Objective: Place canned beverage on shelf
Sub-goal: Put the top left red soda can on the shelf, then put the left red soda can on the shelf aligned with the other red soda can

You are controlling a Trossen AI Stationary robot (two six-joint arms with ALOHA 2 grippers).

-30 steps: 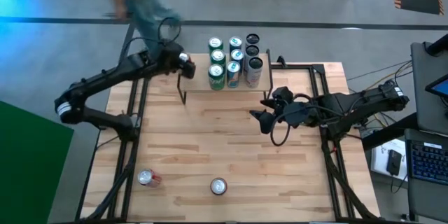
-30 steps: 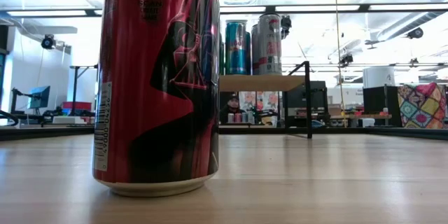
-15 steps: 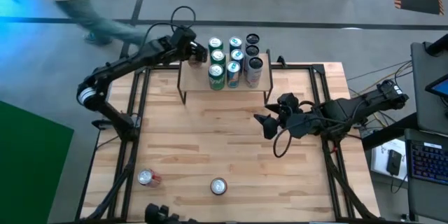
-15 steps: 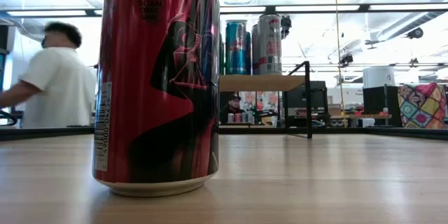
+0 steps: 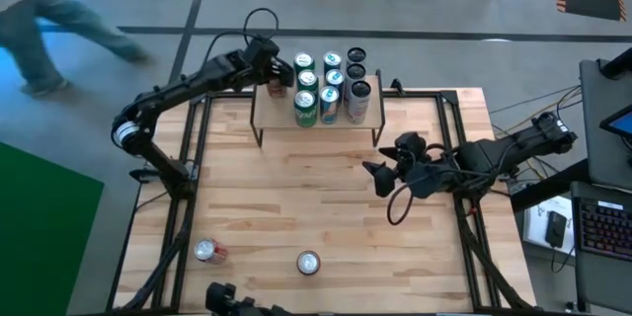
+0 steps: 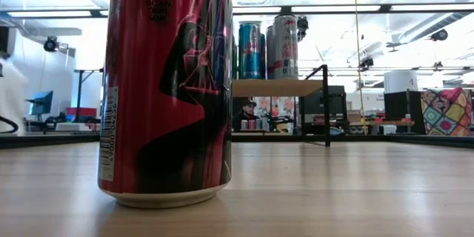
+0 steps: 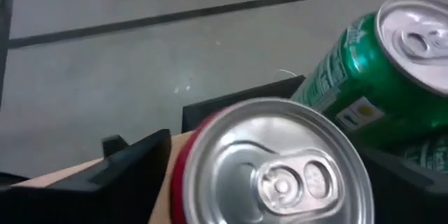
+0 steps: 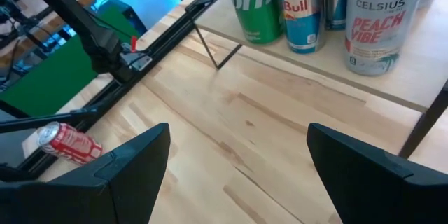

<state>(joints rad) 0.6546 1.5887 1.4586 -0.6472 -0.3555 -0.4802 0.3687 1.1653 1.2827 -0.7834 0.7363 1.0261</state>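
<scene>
A: How many cans are up on the shelf (image 5: 316,118)?

B: From above I count nine standing in a cluster on its right half: three green ones (image 5: 306,107), three blue ones (image 5: 330,101) and three dark-topped ones on the right. A tenth, a red can (image 7: 269,164), is at the shelf's left end, at its back edge, with the left claw (image 5: 274,75) opening around it. The left wrist view shows its silver top between the two dark fingers (image 7: 129,164), with a green can just beside it.

A: So that claw is clenched on it?

B: No, it's opening around the red can. Whether the can's base already sits on the shelf top, I can't tell.

A: And the rest?

B: Two more cans on the worktop (image 5: 326,207), well apart from the shelf at the near edge: one lying on its side (image 5: 206,250) towards the left, one upright (image 5: 308,262) near the middle. The upright one fills the low view as a large red can (image 6: 167,89).

A: The right arm?

B: Its claw (image 5: 375,173) hangs over the worktop just in front of the shelf's right end, fingers spread wide and holding nothing.

A: What's changed from half a second ago?

B: Very little. The left claw has stayed at the shelf's back left end, and the right claw has barely shifted. A second ago the left claw was about as high, at the shelf's left edge. The person (image 5: 39,20) blurred on the floor beyond the worktop has moved further left.
</scene>
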